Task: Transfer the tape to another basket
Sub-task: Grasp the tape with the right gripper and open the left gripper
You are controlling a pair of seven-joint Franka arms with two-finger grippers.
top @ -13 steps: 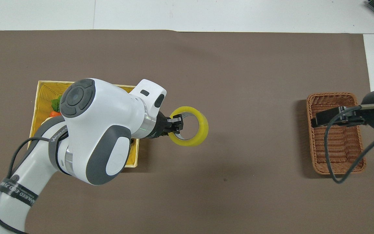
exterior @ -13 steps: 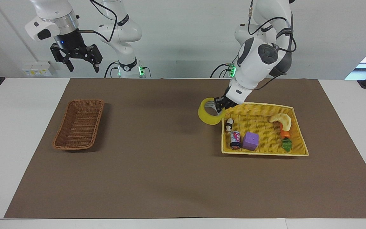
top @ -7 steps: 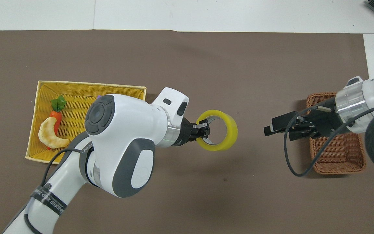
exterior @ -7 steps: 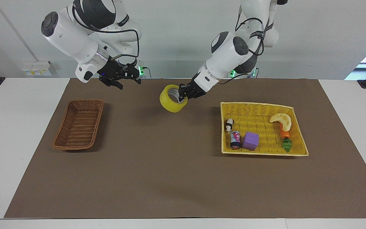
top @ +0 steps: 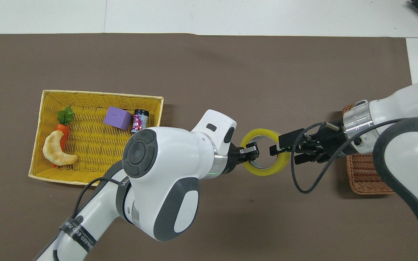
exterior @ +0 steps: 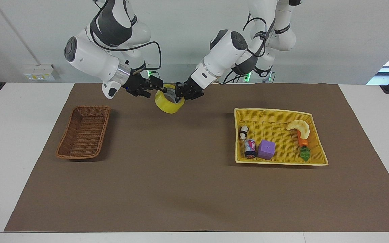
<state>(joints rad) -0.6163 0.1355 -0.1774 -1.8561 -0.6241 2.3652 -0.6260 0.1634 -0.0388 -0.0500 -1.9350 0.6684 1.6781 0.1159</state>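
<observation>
Since half a second ago the left pincer (exterior: 182, 95) has carried the tape (exterior: 168, 103) farther toward the right arm's end, and the right pincer (exterior: 156, 88) has swung in to meet it. The left pincer is clamped on the tape's rim, holding it in the air over the bare mat (exterior: 181, 175), between the two baskets. The right pincer's fingers are apart, straddling the other rim. The brown basket (exterior: 83, 132) sits on the counter (exterior: 8, 141).
</observation>
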